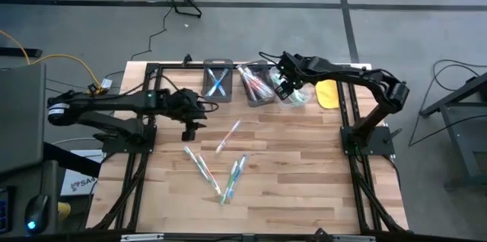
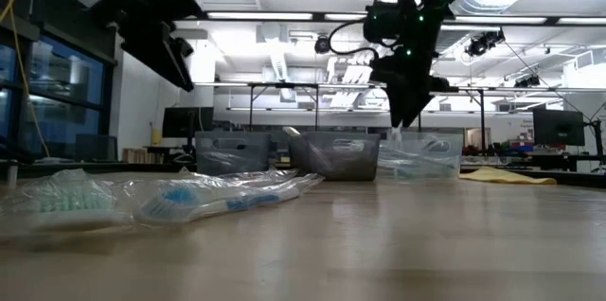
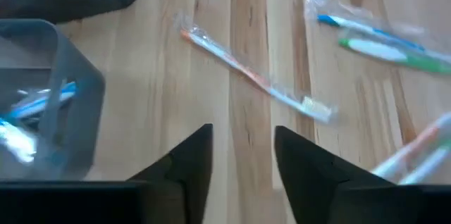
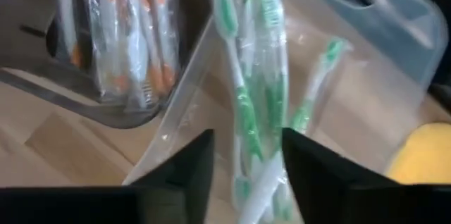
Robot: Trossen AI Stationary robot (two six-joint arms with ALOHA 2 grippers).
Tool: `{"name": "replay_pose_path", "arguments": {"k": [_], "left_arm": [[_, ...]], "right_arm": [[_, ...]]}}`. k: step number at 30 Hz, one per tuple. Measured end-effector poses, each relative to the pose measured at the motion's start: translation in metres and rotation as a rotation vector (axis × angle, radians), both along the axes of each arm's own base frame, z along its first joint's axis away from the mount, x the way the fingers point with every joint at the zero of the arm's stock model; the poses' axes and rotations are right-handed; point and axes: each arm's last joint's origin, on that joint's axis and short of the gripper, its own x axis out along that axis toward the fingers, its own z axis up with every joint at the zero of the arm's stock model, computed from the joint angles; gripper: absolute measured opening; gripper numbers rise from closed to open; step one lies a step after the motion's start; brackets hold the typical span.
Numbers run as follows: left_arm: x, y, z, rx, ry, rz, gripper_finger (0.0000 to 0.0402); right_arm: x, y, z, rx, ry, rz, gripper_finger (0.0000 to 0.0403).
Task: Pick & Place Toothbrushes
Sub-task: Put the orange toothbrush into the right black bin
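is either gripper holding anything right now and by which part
Left gripper: open, empty. Right gripper, over the clear bin: a wrapped green toothbrush between its fingers; grip cannot be told.

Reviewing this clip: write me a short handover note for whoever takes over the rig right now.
Right gripper: over the clear bin at the table's back, fingers apart around a green toothbrush in its wrapper; grip not confirmed.
Left gripper: open, empty, hovering near the left bin, facing an orange toothbrush on the table.
Done: blue brushes in the left bin, orange ones in the middle bin, green ones in the clear bin.
Left: several loose brushes mid-table to sort. The yellow object lies beside the clear bin.
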Motion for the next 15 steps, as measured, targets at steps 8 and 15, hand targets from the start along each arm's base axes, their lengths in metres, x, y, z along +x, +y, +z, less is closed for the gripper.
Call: {"name": "replay_pose_path", "arguments": {"k": [8,15], "left_arm": [[0.044,0.008,-0.04,-0.129,0.061,0.139,0.021],[0.07,0.014,-0.065,-0.179,0.133,0.239,0.0212]], "right_arm": [[-0.011,0.027,0.031,-0.108,0.001,-0.02,0.0256],[-0.019,0.054,0.058,-0.165,-0.073,0.013,0.0256]]}}
